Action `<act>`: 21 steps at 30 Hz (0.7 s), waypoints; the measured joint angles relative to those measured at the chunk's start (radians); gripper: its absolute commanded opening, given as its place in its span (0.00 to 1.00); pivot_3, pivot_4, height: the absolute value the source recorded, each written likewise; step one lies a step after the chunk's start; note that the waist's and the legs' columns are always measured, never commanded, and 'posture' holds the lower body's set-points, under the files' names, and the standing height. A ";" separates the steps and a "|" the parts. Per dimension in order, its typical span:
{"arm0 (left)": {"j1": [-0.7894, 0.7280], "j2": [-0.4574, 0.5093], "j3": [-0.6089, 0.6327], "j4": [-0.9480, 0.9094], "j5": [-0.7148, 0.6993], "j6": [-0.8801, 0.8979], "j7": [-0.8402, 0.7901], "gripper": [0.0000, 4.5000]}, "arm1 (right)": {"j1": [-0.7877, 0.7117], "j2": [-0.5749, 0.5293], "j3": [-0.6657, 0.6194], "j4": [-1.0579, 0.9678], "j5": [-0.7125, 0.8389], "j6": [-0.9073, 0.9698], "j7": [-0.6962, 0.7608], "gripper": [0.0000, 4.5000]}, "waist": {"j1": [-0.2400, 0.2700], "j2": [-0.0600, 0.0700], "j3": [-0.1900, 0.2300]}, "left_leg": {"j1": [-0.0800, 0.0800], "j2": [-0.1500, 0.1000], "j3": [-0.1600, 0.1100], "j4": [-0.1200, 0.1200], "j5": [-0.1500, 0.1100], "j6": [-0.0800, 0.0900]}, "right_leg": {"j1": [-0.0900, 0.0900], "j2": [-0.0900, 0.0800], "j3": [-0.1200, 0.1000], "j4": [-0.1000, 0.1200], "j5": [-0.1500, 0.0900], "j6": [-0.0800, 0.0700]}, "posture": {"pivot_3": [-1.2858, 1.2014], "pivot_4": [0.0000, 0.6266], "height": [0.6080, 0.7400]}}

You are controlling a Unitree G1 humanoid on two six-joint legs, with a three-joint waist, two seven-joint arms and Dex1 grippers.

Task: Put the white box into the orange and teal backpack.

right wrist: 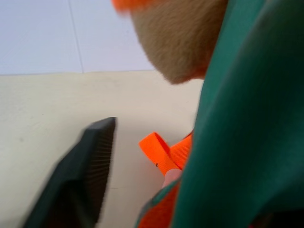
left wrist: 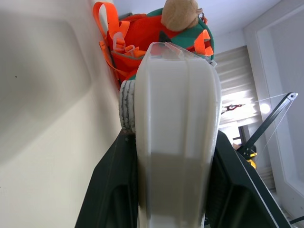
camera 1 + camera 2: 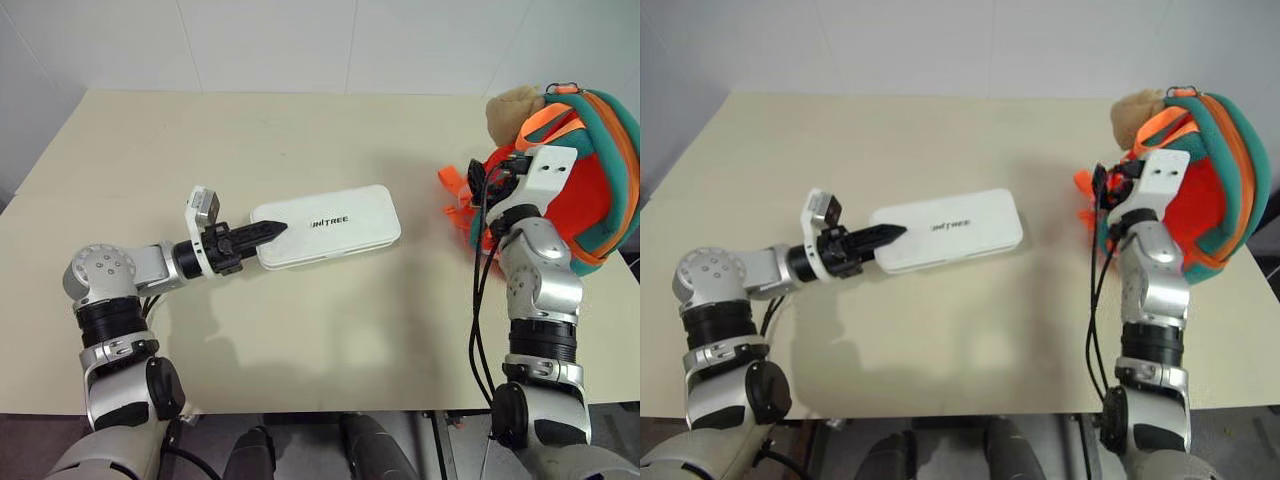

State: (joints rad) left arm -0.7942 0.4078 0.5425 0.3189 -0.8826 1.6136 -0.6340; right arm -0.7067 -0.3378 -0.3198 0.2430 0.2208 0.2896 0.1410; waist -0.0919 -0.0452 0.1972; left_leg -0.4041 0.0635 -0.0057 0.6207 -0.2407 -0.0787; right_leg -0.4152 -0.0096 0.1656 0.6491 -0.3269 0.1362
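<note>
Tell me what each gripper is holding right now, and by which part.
The left gripper clamps the white box at its short end nearest that arm. The right gripper is at the orange and teal backpack; any grip cannot be told.

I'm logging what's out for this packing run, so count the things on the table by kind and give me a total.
White box: 1
Orange and teal backpack: 1
Tan plush toy on the backpack: 1
Total: 3
</note>
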 measured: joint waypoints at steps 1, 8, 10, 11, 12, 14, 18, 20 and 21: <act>0.003 0.000 0.002 -0.003 -0.004 0.000 0.006 0.29 | -0.001 0.000 0.000 0.000 0.000 0.001 -0.001 0.50 | 0.000 0.000 0.000 | 0.000 0.000 0.000 0.000 0.000 0.000 | 0.000 0.000 0.000 0.000 0.000 0.000 | 0.52 0.24 1.00; 0.015 0.000 0.011 -0.005 -0.020 0.000 0.032 0.29 | -0.019 -0.012 0.000 -0.009 0.010 0.041 0.003 0.01 | -0.008 0.000 0.000 | 0.000 0.000 0.000 0.000 0.000 0.000 | 0.000 0.000 0.000 0.000 0.000 0.000 | 0.52 0.24 1.00; 0.015 0.000 0.016 -0.004 -0.020 0.000 0.033 0.29 | -0.018 -0.012 0.000 -0.024 0.017 0.059 0.012 0.00 | -0.011 0.000 0.000 | 0.000 0.000 0.000 0.000 0.000 0.000 | 0.000 0.000 0.000 0.000 0.000 0.000 | 0.52 0.24 1.00; 0.014 0.001 0.018 -0.004 -0.020 -0.001 0.033 0.29 | -0.018 -0.012 0.000 -0.036 0.022 0.067 0.017 0.00 | -0.013 0.000 0.000 | 0.000 0.000 0.000 0.000 0.000 0.000 | 0.000 0.000 0.000 0.000 0.000 0.000 | 0.52 0.24 1.00; 0.014 0.006 0.018 -0.002 -0.020 -0.001 0.034 0.29 | -0.015 -0.012 0.003 -0.057 0.032 0.081 0.026 0.00 | -0.015 0.000 0.000 | 0.000 0.000 0.000 0.000 0.000 0.000 | 0.000 0.000 0.000 0.000 0.000 0.000 | 0.52 0.24 1.00; 0.013 0.017 0.019 0.007 -0.019 -0.011 0.034 0.29 | -0.007 -0.012 0.009 -0.105 0.052 0.114 0.046 0.00 | -0.019 0.000 0.000 | 0.000 0.000 0.000 -0.001 0.000 0.000 | 0.000 0.000 0.000 0.000 0.000 0.000 | 0.52 0.24 1.00; 0.000 0.062 0.018 0.042 -0.013 -0.047 0.033 0.29 | 0.041 -0.037 0.037 -0.253 0.132 0.261 0.113 0.00 | -0.018 0.001 0.000 | 0.000 0.000 0.000 -0.002 0.000 -0.001 | 0.000 0.000 0.000 0.000 0.000 0.000 | 0.52 0.24 1.00; -0.005 0.088 0.017 0.062 -0.008 -0.071 0.031 0.29 | 0.065 -0.054 0.047 -0.321 0.173 0.332 0.146 0.00 | -0.018 0.001 0.000 | 0.000 0.000 0.000 -0.002 0.000 -0.001 | 0.000 0.000 0.000 -0.001 0.000 0.000 | 0.52 0.24 1.00; -0.011 0.100 0.014 0.078 -0.007 -0.082 0.028 0.29 | 0.073 -0.064 0.050 -0.349 0.193 0.369 0.160 0.00 | -0.018 0.001 0.000 | 0.000 0.000 0.000 -0.002 0.000 0.000 | 0.000 0.000 0.000 -0.001 0.000 0.000 | 0.52 0.24 1.00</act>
State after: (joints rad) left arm -0.8052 0.5076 0.5566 0.3968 -0.8893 1.5317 -0.6063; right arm -0.6335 -0.4014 -0.2696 -0.1059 0.4140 0.6583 0.3009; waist -0.1095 -0.0445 0.1977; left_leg -0.4042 0.0637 -0.0058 0.6188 -0.2404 -0.0791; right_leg -0.4155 -0.0096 0.1653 0.6478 -0.3269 0.1362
